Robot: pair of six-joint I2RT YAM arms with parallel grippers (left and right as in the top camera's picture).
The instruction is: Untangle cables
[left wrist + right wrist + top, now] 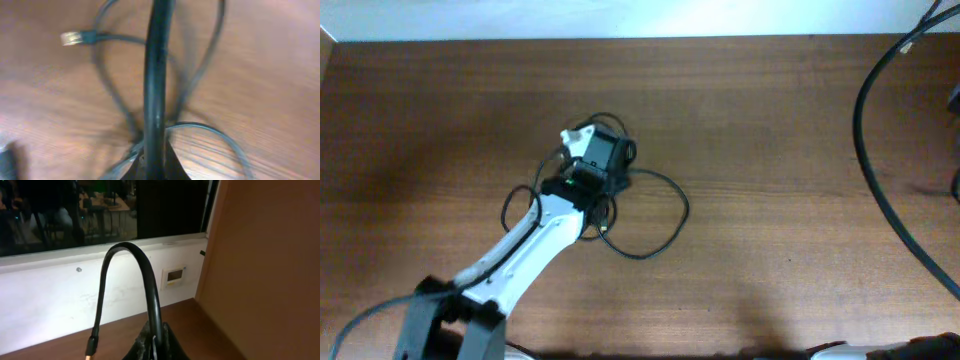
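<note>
Left wrist view, nearest: left gripper (pixel 155 167) pinched shut, jaws meeting around a black cord (pixel 155 75) that rises from between them straight up the middle of the view; blurred, so the exact contact is hard to read.

Just beyond the fingertips: the cables (pixel 685 208), thin and dark, lying on the wood table (pixel 790 120) in overlapping loops that cross under the held cord; one curve sweeps right of the jaws, another runs up the right side; a pale plug (pixel 75 38) lies flat at upper left on the end of one strand.

Overhead: left arm (pixel 535 240), white, reaches from the near left edge diagonally to the table's centre; its gripper sits right on top of the tangle; one loop spreads right of it, flat on the wood; the smaller one left is the arm's own cable, looping in the air.

Right wrist view: right gripper (pixel 155 347) closed on a gold-tipped cord (pixel 122 247); the cord arches up out of the jaws and bends down to the left, its gold tip (pixel 89 354) hanging free.

Behind that arch: a white wall (pixel 50 295) with a small wall panel (pixel 175 275); above it a dark window (pixel 100 210).

Far right of the overhead: a thick black wire (pixel 863 150) curves through the air above the table, well apart from the tangle.
</note>
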